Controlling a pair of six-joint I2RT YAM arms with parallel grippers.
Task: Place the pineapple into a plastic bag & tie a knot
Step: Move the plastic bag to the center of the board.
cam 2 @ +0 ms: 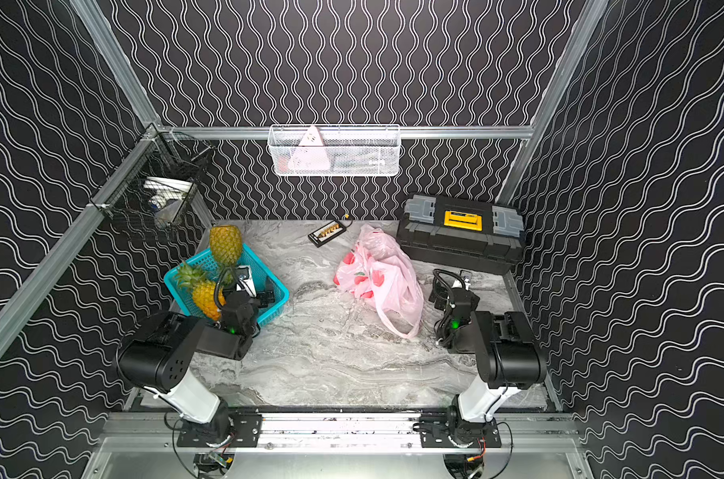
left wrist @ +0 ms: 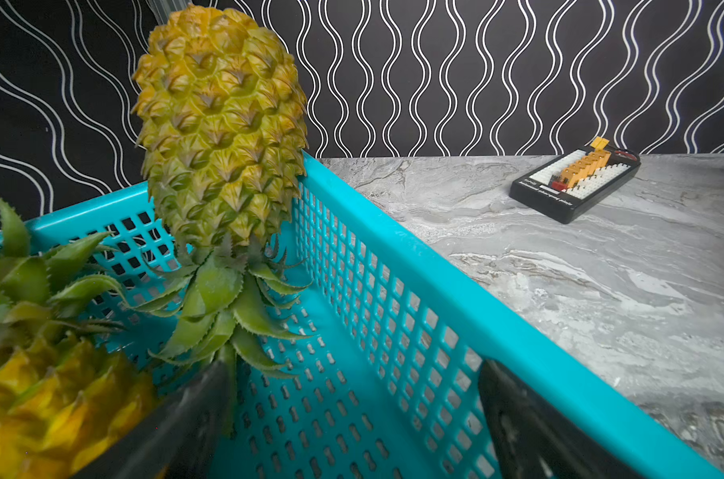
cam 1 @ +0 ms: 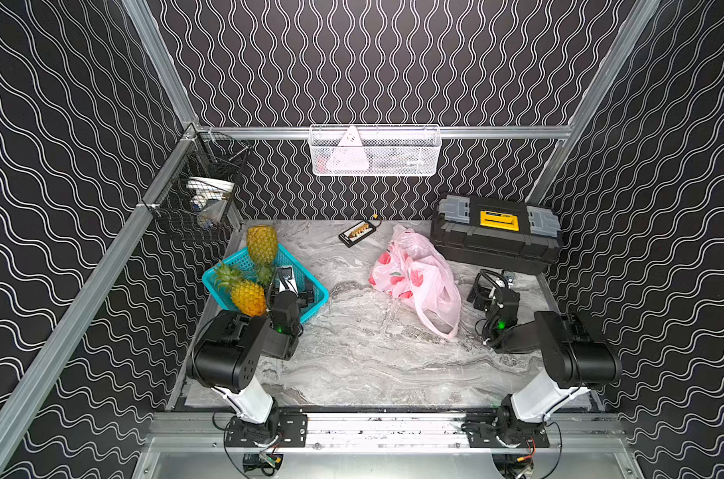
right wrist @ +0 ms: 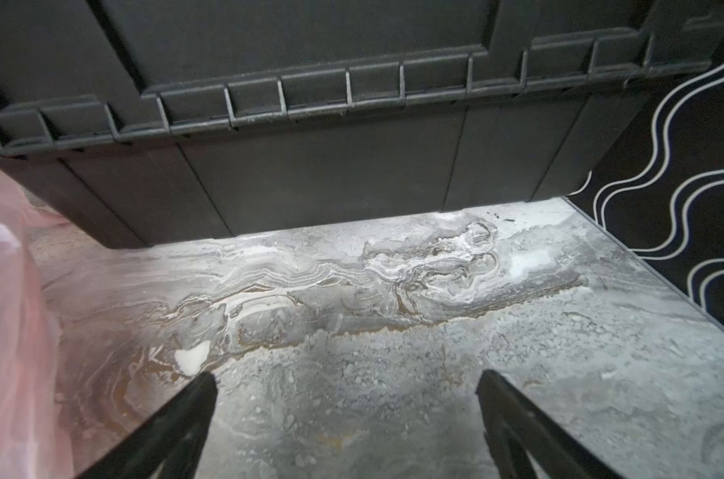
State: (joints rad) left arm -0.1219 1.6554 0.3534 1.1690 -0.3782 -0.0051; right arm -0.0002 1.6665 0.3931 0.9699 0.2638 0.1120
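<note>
Two pineapples sit in a teal mesh basket at the left. One pineapple leans on the basket's far corner, crown down. The other pineapple lies at the near side. My left gripper is open inside the basket, with one finger close to the leaning fruit's crown leaves and nothing held. The pale-pink plastic bag lies crumpled on the table, a loop handle loose. No knot is in view. My right gripper is open, low over the table to the right of the bag.
A black toolbox stands at the back right, just ahead of the right gripper. A small black charging board lies at the back middle. Wire baskets hang on the back wall and left wall.
</note>
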